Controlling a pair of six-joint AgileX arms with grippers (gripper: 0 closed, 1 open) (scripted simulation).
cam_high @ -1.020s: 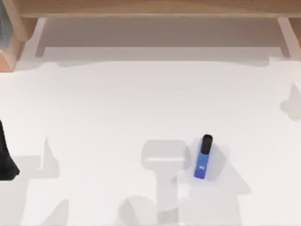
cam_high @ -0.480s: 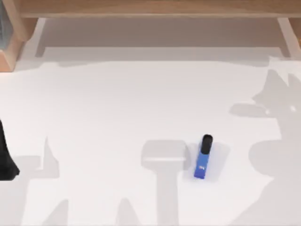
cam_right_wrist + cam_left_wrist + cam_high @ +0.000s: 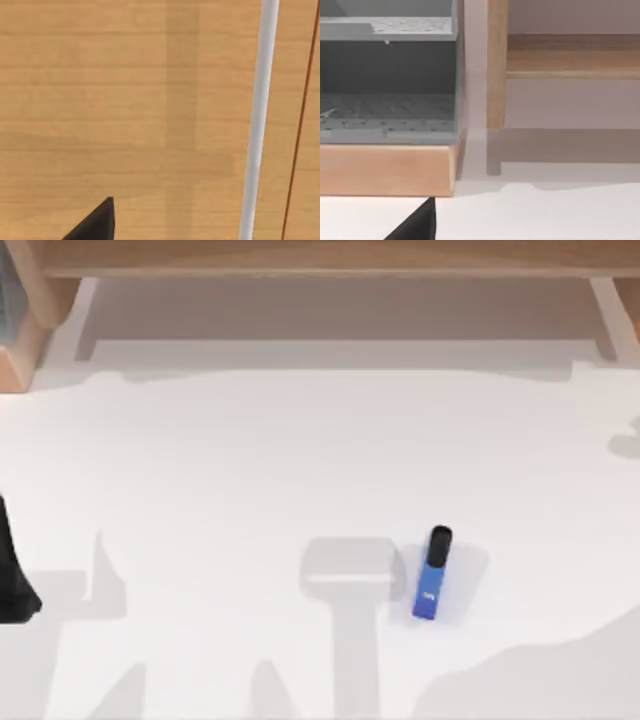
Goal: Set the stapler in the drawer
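The stapler [image 3: 432, 575], a slim blue bar with a black end pointing away from the front edge, lies flat on the white table [image 3: 220, 470], right of centre near the front. Nothing touches it. A dark part of my left arm [image 3: 12, 575] sits at the table's left edge. The left wrist view faces a wooden unit with grey compartments [image 3: 387, 115] behind a wooden front [image 3: 385, 170]; which part is the drawer I cannot tell. One black fingertip [image 3: 417, 226] of the left gripper shows there. In the right wrist view a black fingertip [image 3: 97, 222] sits before a wood panel with a white bar [image 3: 257, 125].
A long wooden shelf or frame [image 3: 320, 260] runs along the table's far edge, with legs at both ends. The wooden unit's corner [image 3: 18, 335] stands at the far left. Arm shadows lie on the front part of the table.
The stapler has not moved. The shadow over the table's right side grew half a second ago and now sits lower, toward the front right corner. The left arm stays still.
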